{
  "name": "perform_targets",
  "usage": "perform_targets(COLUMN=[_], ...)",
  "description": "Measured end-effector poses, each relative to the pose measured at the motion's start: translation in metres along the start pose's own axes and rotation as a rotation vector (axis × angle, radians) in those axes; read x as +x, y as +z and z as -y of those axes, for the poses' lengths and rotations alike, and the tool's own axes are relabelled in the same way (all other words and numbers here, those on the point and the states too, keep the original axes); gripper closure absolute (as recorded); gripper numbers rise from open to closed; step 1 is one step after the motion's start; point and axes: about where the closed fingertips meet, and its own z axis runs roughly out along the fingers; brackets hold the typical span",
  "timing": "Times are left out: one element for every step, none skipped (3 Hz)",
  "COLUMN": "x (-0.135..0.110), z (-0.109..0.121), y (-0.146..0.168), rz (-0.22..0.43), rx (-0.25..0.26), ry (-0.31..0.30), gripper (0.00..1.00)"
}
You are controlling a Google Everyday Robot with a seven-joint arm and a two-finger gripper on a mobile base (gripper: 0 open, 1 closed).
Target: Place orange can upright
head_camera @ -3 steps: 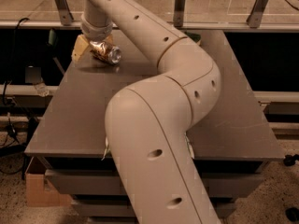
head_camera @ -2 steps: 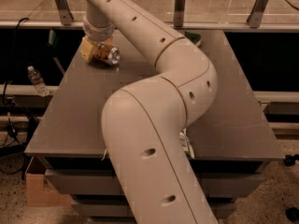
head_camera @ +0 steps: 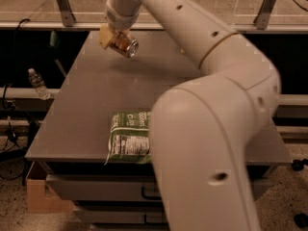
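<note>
Where the robot's thick white arm (head_camera: 216, 143) bends through the foreground, it hides most of the right half of the near table edge and covers the right side of a green bag (head_camera: 126, 138). The bag lies flat on the grey table (head_camera: 82, 105), just inside the front edge, with its printed face up. Below the tabletop a drawer front (head_camera: 96, 189) shows, and a cardboard box (head_camera: 41, 196) sits on the floor at the lower left. Off the table's left side a clear water bottle (head_camera: 37, 83) stands against a low rail, well apart from the bag.

Between the bag and the far end the tabletop is bare. Near the far left corner the gripper (head_camera: 117, 40) reaches down from the arm's wrist, its fingers closed around the orange can (head_camera: 127, 47). The can is tilted, not upright, with its silver lid facing right and toward the camera. It seems lifted clear of the surface, with a faint shadow under it. Metal posts (head_camera: 62, 6) and a rail run behind the table.
</note>
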Motion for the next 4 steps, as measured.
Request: perform_targets(x=[0.019, 0.05, 0.1, 0.152], z=[0.001, 0.012, 0.036, 0.053], y=[-0.076, -0.122, -0.156, -0.177], rz=[0.234, 0.399, 0.556, 0.707], rx=[-0.122, -0.242, -0.339, -0.421], ry=[-0.076, -0.108, -0.132, -0.165], gripper=[1.0, 1.0, 1.0, 1.0])
